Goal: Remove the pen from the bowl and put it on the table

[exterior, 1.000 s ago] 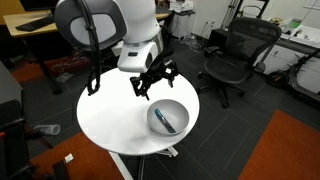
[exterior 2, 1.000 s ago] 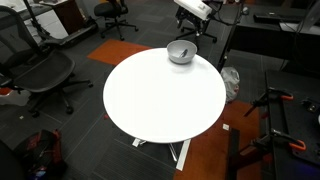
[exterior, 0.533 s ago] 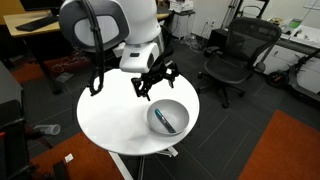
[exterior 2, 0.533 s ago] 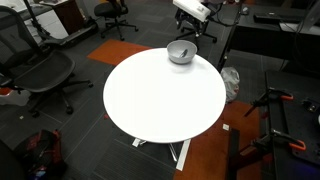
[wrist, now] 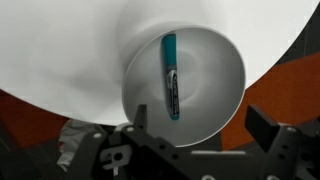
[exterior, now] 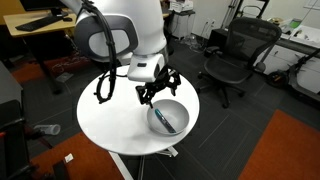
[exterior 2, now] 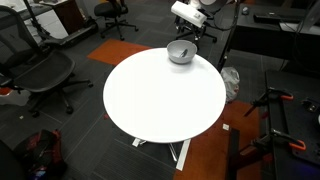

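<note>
The teal-blue pen (wrist: pixel 171 77) lies inside the light grey bowl (wrist: pixel 215 70), along its middle; it also shows in an exterior view (exterior: pixel 166 120). The bowl (exterior: pixel 166 116) stands near the edge of the round white table (exterior: pixel 115 122), seen in both exterior views (exterior 2: pixel 165 95). The bowl (exterior 2: pixel 180 53) sits at the table's far edge in one of them. My gripper (exterior: pixel 158 89) hangs open just above the bowl, nearer its rim. In the wrist view the two fingers (wrist: pixel 205 123) stand wide apart, nothing between them.
Black office chairs (exterior: pixel 235 55) stand around the table (exterior 2: pixel 45 70). Wooden desks (exterior: pixel 35 22) are behind. An orange-red carpet patch (exterior: pixel 285 150) lies on the dark floor. Most of the tabletop in front of the bowl is bare white.
The arm has moved toward the bowl and lowered a little; my gripper is now closer above the bowl. The pen and bowl have not moved.
</note>
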Controlling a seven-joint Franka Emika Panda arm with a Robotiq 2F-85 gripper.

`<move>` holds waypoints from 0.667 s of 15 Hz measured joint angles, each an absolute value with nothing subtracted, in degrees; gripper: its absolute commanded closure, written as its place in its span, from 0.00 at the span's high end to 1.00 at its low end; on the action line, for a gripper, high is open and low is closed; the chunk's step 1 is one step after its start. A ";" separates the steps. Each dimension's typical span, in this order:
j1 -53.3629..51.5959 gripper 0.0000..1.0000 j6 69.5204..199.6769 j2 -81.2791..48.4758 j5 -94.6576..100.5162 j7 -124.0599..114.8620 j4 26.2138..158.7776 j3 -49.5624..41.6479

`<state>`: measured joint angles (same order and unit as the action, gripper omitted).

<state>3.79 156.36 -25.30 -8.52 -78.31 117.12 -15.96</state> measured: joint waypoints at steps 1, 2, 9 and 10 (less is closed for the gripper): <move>3.79 1.00 155.40 -26.30 -8.14 -78.51 116.08 -16.38; 3.79 1.00 154.03 -27.26 -7.75 -78.72 114.95 -16.76; 4.06 1.00 145.32 -33.42 -7.32 -78.87 106.83 -17.26; 4.07 1.00 144.62 -34.05 -7.32 -78.87 106.03 -17.26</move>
